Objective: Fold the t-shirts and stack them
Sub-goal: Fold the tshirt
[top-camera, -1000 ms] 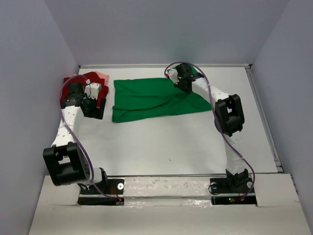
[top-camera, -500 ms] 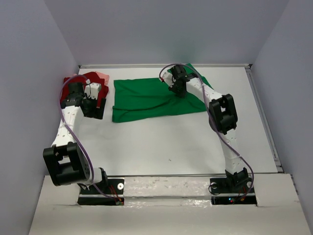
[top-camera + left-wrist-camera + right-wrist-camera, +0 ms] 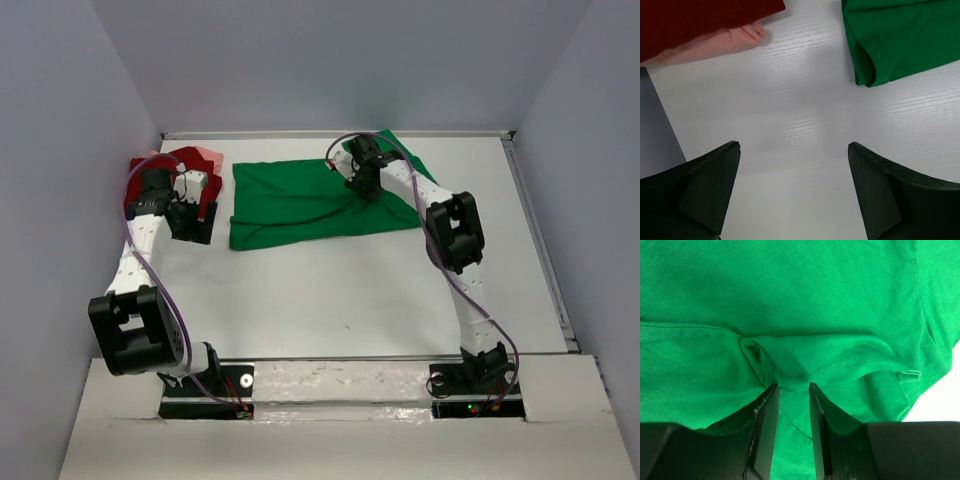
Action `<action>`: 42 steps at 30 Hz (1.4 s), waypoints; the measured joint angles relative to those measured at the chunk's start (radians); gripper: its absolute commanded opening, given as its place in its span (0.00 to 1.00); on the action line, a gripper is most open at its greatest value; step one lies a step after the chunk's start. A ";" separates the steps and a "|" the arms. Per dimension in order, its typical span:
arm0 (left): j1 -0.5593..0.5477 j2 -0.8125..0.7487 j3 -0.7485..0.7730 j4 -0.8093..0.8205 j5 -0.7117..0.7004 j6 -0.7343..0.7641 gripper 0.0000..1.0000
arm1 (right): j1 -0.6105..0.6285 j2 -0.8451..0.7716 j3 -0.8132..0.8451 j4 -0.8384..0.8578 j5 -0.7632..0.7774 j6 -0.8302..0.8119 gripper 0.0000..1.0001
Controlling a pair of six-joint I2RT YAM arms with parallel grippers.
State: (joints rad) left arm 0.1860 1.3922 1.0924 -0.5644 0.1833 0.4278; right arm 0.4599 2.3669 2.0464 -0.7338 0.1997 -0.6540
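The bright green t-shirt point(image 3: 290, 200) lies spread on the white table point(image 3: 330, 290), at the back middle. My right gripper point(image 3: 367, 190) is down on its right part, jaws nearly closed and still closing on a bunched fold of green cloth point(image 3: 790, 290). The dark red t-shirt point(image 3: 185, 160) lies folded on the pale pink t-shirt point(image 3: 210, 157) at the back left. My left gripper point(image 3: 198, 212) is open and empty over bare table between that stack and the green shirt. Its wrist view shows the gripper point(image 3: 794, 150), the red shirt point(image 3: 700, 15), pink shirt point(image 3: 715, 45) and green shirt's edge point(image 3: 890, 35).
Grey walls enclose the table on the left point(image 3: 80, 150), back and right. A raised strip runs along the table's right edge point(image 3: 540, 240). Bare white table stretches in front of the green shirt.
My right gripper has moved a little left over the green shirt, drawing cloth with it; a green flap still shows behind it at the back. The left arm has barely moved.
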 measured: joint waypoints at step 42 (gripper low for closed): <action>0.000 0.002 0.000 0.000 0.000 0.000 0.99 | 0.001 0.034 0.048 -0.061 -0.001 0.008 0.23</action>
State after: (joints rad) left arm 0.1860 1.3941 1.0924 -0.5644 0.1829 0.4278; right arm 0.4606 2.4012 2.0941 -0.7944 0.1986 -0.6464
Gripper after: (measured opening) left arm 0.989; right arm 0.157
